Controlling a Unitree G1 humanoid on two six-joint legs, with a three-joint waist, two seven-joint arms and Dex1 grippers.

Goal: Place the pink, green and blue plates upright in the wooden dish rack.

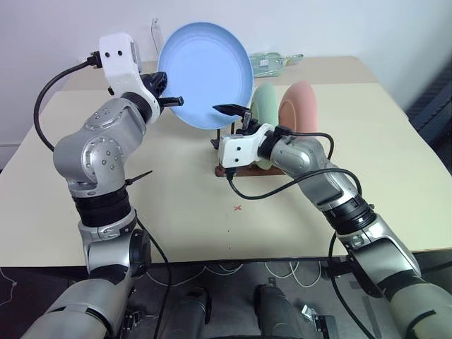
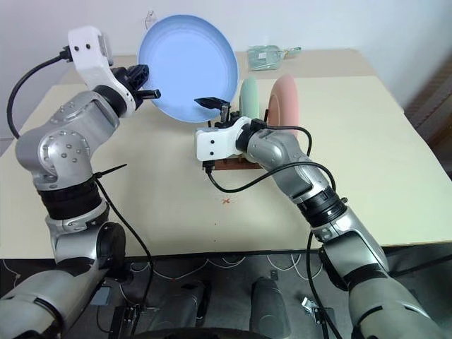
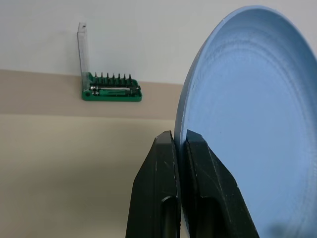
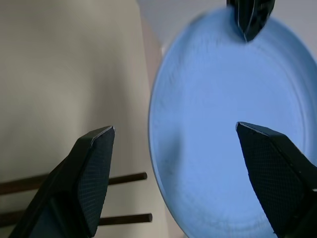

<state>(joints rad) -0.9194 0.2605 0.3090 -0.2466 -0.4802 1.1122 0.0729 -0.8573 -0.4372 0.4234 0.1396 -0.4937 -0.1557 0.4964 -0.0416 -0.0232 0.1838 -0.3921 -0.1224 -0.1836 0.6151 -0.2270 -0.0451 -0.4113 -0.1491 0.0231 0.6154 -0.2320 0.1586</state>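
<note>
Pinching blue plate [image 1: 205, 74]: left gripper [image 1: 171, 100]; right gripper [image 1: 236, 111] agape

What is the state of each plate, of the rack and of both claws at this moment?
blue plate: held up in the air, tilted on edge, not yet in the rack.
green plate: standing upright in the rack.
pink plate: standing upright in the rack, to the right of the green one.
wooden dish rack: on the table, holding two plates.
left claw: shut on the blue plate's rim.
right claw: open, its fingers either side of the blue plate's edge.

Blue plate [image 1: 205, 74] aloft; others racked.
</note>
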